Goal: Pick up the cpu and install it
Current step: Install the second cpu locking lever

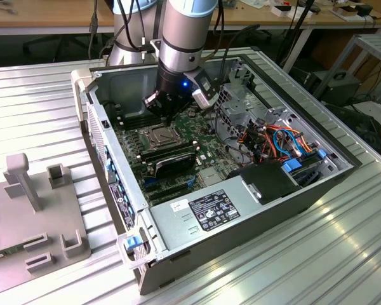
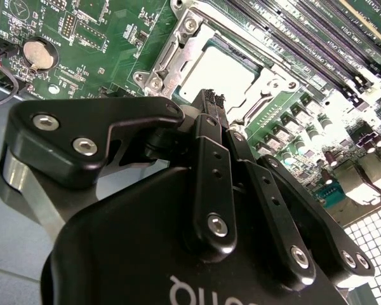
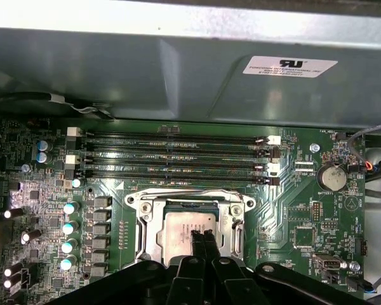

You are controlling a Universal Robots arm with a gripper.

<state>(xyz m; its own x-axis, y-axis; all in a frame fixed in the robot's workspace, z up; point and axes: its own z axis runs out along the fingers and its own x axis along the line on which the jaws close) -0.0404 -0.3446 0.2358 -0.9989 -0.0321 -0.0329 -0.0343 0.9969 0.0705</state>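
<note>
Ribbed metal table (image 1: 343,254) under open case (image 1: 305,197); end effector (image 3: 202,236) pressed together over socketed cpu (image 3: 181,227) in first wrist view.

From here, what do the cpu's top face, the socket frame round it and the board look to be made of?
cpu: looks like matte grey metal, lying in the socket under the gripper, whose fingertips are together.
Socket frame: bright, seemingly bare stamped metal with screws at its corners.
Motherboard: glossy green circuit laminate, probably fibreglass, with fine traces and soldered parts.
</note>
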